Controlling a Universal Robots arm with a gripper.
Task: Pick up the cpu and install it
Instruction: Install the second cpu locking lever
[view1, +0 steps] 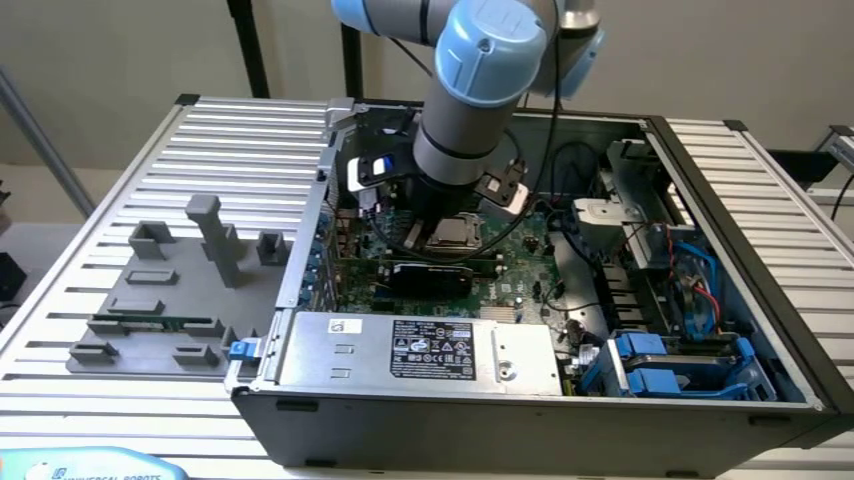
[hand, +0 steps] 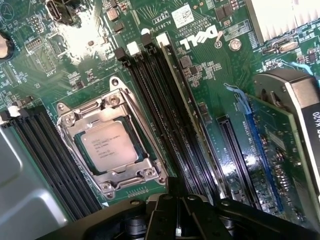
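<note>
**Operator:** Pale wall behind, a ribbed metal table (view1: 160, 150) underneath, and an open PC case (view1: 721, 400) lying on it. My arm reaches down into the case over the motherboard (hand: 210, 65).

**Colleague:** Where's the cpu?

**Operator:** One cpu (hand: 109, 146), and it sits flat inside the socket frame (hand: 107, 102) on the board, squared to the frame as far as I can see. In the exterior view it shows just under the wrist (view1: 458, 231).

**Colleague:** And the gripper?

**Operator:** The gripper (hand: 178, 212) is closed right down with nothing between the fingers. It hangs just beside the socket, not touching the chip.

**Colleague:** So the seating looks done?

**Operator:** I judge so. To do this stage well, I'd keep the closed fingers off the chip's top and the frame's edges, stay vertical, and avoid sideways drag near the socket; a nudge could tilt the chip on its contacts.

**Colleague:** Counts?

**Operator:** One arm, one gripper, one cpu, one socket. Memory slots (hand: 155, 100) run on both sides of the socket; I can't count them surely. On the table at the exterior view's left, several grey fixture blocks (view1: 220, 240) and one green memory stick (view1: 154, 324). One power supply (view1: 427, 355) in the case front.
</note>
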